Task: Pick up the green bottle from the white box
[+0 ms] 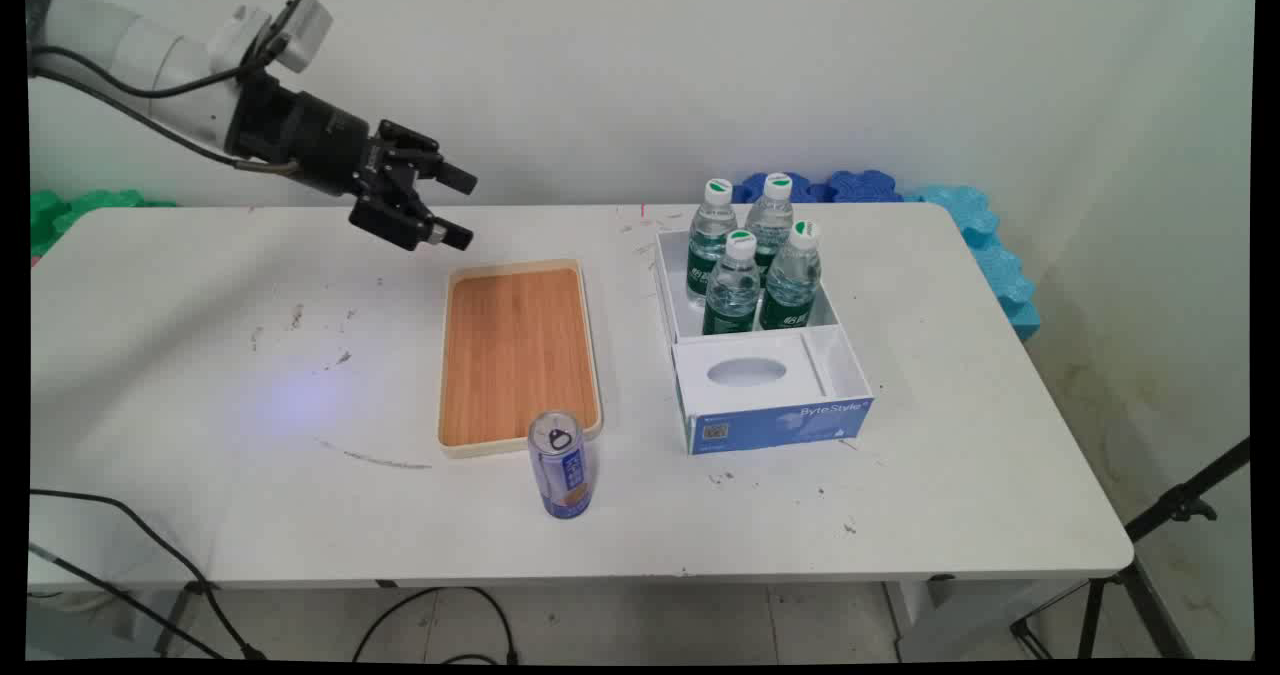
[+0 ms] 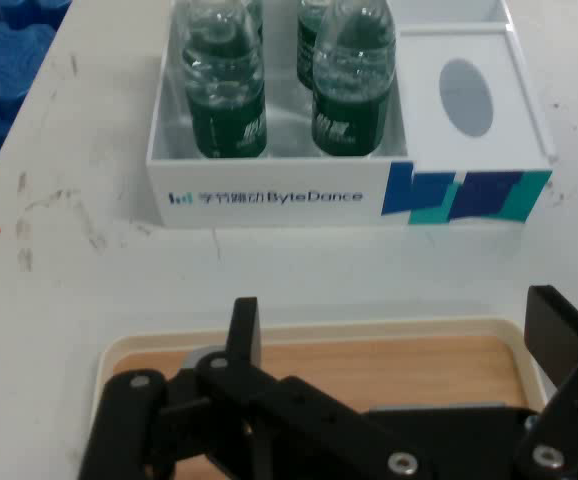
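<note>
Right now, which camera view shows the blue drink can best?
The main view: the blue can stands upright, fully visible, just before the wooden tray's near edge. The hand view does not show it at all.

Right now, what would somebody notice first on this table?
Probably the four green-labelled water bottles standing in the white box right of centre. Next, the wooden tray in the middle, with a blue can standing at its near edge. The black gripper hangs open above the tray's far left corner.
</note>
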Controlling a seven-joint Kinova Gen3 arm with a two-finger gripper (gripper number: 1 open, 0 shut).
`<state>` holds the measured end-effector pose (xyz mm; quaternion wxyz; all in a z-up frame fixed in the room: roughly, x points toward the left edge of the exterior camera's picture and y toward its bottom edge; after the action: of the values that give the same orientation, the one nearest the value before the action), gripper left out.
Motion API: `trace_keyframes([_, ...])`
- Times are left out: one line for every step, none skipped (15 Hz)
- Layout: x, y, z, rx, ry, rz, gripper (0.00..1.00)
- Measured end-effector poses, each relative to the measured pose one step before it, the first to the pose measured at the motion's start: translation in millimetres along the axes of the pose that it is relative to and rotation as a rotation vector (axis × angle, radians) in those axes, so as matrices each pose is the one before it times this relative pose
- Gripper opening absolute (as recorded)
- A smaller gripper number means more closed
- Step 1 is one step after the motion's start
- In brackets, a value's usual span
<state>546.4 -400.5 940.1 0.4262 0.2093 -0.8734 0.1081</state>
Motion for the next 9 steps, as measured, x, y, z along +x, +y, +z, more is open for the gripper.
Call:
trace_keyframes([5.91, 1.87, 4.43, 0.00431, 0.00563, -0.00574, 1.00])
trace_keyframes([4.25, 1.01, 3.41, 0.00201, 0.00376, -0.00302, 1.00])
trace_keyframes([7.27, 1.15, 7.17, 0.00391, 0.00501, -0.00661, 1.00])
trace_keyframes([5.25, 1.02, 5.56, 0.00193, 0.00238, -0.00399, 1.00])
trace_keyframes([9.09, 2.00, 11.44, 0.00279, 0.00091, -0.00544, 1.00])
trace_keyframes([8.31, 2.04, 11.65, -0.00052, -0.00262, -0.00046, 1.00])
trace_keyframes([9.87, 2.95, 16.70, -0.00332, -0.00770, 0.00188, 1.00])
trace_keyframes([6.12, 1.43, 11.60, -0.00389, -0.00667, 0.00419, 1.00])
trace_keyframes([6.79, 2.14, 14.50, -0.00276, -0.01051, 0.00349, 1.00])
